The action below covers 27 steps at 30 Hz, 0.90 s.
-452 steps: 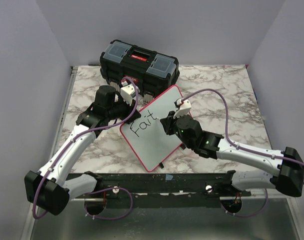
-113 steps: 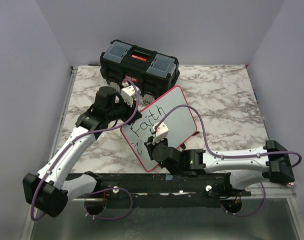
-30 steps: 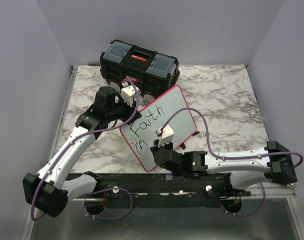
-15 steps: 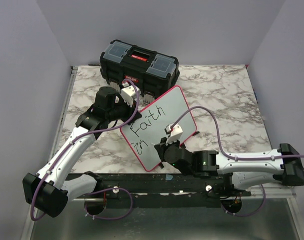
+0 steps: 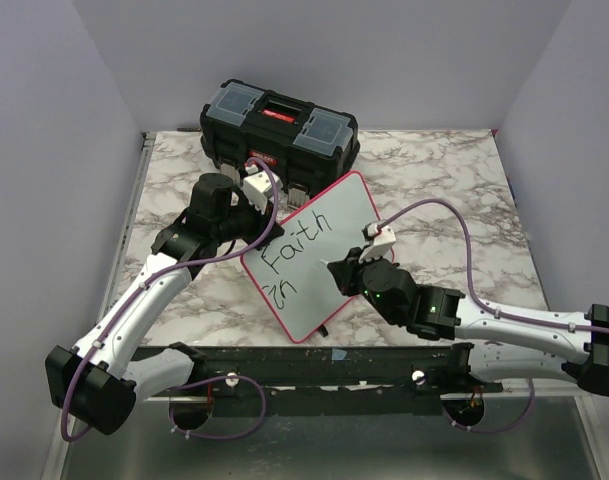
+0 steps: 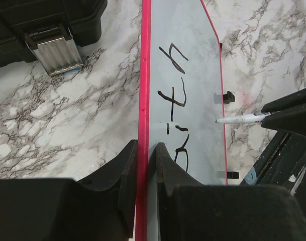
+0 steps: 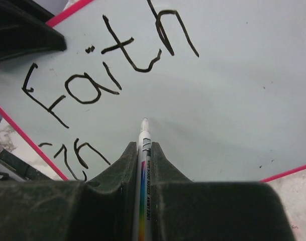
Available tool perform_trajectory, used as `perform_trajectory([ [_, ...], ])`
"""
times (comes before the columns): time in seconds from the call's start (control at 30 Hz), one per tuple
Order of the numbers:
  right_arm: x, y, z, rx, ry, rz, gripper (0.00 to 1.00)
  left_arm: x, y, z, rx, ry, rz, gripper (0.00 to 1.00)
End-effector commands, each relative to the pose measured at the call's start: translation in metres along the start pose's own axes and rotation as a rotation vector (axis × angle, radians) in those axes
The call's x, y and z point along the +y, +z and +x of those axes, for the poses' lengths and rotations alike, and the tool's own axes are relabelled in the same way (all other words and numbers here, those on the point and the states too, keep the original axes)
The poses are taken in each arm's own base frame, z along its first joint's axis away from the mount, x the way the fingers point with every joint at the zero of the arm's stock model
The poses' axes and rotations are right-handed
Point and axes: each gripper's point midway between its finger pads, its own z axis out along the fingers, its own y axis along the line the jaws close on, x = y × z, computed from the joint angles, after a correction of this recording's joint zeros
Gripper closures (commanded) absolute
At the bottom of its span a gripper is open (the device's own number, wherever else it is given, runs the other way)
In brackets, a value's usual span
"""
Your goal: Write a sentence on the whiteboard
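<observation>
The red-rimmed whiteboard (image 5: 336, 222) stands tilted in the middle of the marble table. My left gripper (image 5: 268, 226) is shut on its upper left rim; in the left wrist view the jaws (image 6: 145, 148) pinch the red edge of the whiteboard (image 6: 193, 75). The sentence (image 7: 110, 65) reads "Faith", with "in" (image 7: 75, 154) on a second line. My right gripper (image 7: 144, 145) is shut on a white marker (image 7: 143, 131), whose tip points at bare board (image 7: 233, 90) right of "in". Whether the tip touches the board I cannot tell. The marker (image 6: 241, 119) also shows from the left wrist.
A black toolbox (image 5: 279, 125) with a red latch stands behind the board, close to my left arm. Its metal clasp (image 6: 55, 50) shows in the left wrist view. A black rail (image 5: 314, 365) runs along the table's near edge.
My right arm has swung rightwards, carrying the marker from beside "in" towards the board's middle. The lettering is unchanged over the last second. The left arm has not moved.
</observation>
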Motion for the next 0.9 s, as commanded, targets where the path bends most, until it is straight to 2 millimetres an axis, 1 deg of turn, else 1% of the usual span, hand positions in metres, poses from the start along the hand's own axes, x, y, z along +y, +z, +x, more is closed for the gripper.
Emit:
perform_trajectory([
  [0.0,0.004,-0.007,0.005,0.014,-0.008,-0.074,0.99,0.010,0.001,-0.005,-0.014,0.057,-0.047,1.00],
  [0.07,0.008,-0.009,0.002,-0.001,-0.002,-0.102,0.99,0.010,0.002,-0.005,-0.012,0.057,-0.045,1.00],
  [0.17,0.009,-0.008,0.002,0.000,-0.024,-0.113,0.99,0.010,0.002,-0.004,-0.010,0.056,-0.044,1.00],
  [0.33,0.020,-0.005,-0.002,-0.005,-0.058,-0.144,0.99,0.010,0.002,-0.004,-0.008,0.055,-0.044,1.00],
  [0.63,0.033,0.009,0.002,0.009,-0.095,-0.158,0.99,0.010,0.002,-0.004,-0.009,0.055,-0.040,1.00],
  [0.87,0.043,0.015,0.002,0.010,-0.103,-0.175,0.99,0.010,0.003,-0.004,-0.009,0.055,-0.042,1.00],
])
